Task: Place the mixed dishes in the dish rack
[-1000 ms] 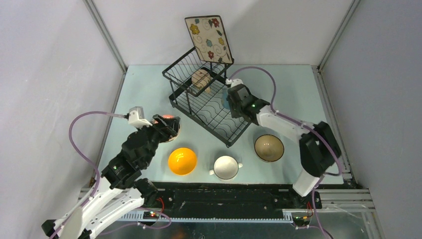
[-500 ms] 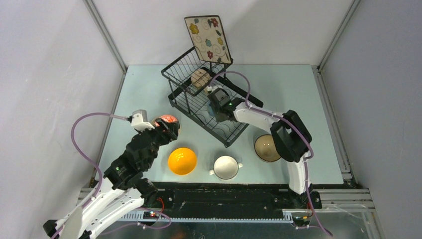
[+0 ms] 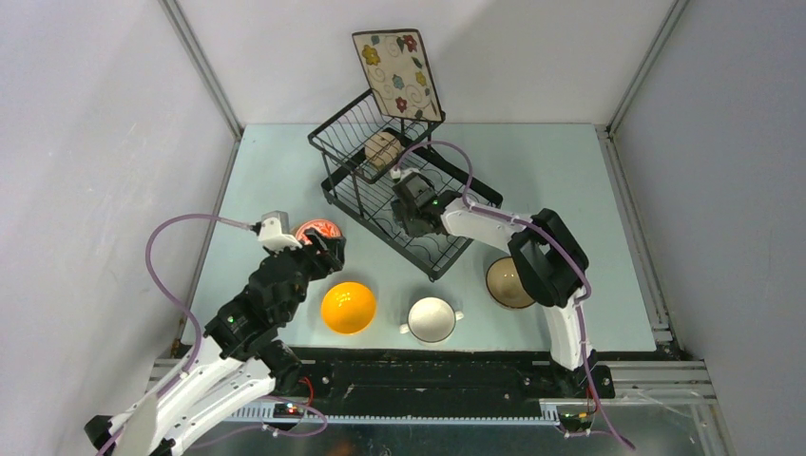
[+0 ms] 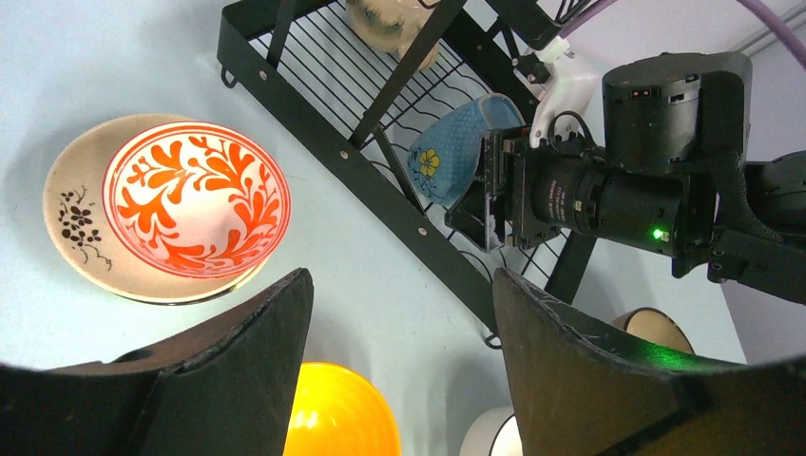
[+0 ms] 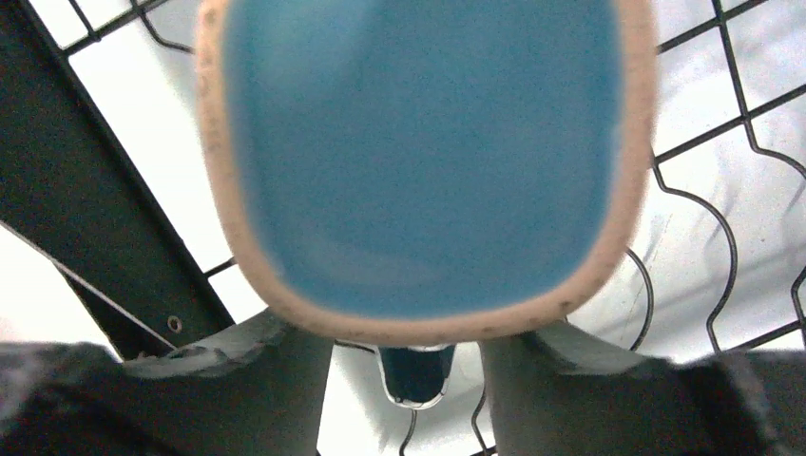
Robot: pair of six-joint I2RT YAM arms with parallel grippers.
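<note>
Along the bench's [image 3: 285, 171] near edge sit the orange-yellow bowl [image 3: 348, 306], white two-handled bowl [image 3: 432, 318] and, at 4 o'clock, the tan bowl [image 3: 504, 282]. The left gripper [image 4: 399, 294] has its jaws wide and empty. The red-patterned bowl [image 4: 195, 211] is at 9 o'clock. At 12, in the dish rack [image 3: 447, 255], the right gripper's [image 5: 407, 342] jaws are apart around the blue mug [image 5: 418, 161].

The pale blue table [image 3: 570, 161] is carrying a black wire dish rack [image 3: 430, 249], standing askew near the middle of its far edge. A cream round plate [image 4: 71, 214] is lying toward the left edge. Along the near edge, an orange-yellow bowl [image 3: 348, 307], a white two-handled bowl [image 3: 431, 319] and a tan bowl [image 3: 499, 283] are sitting in a row, left to right.
</note>
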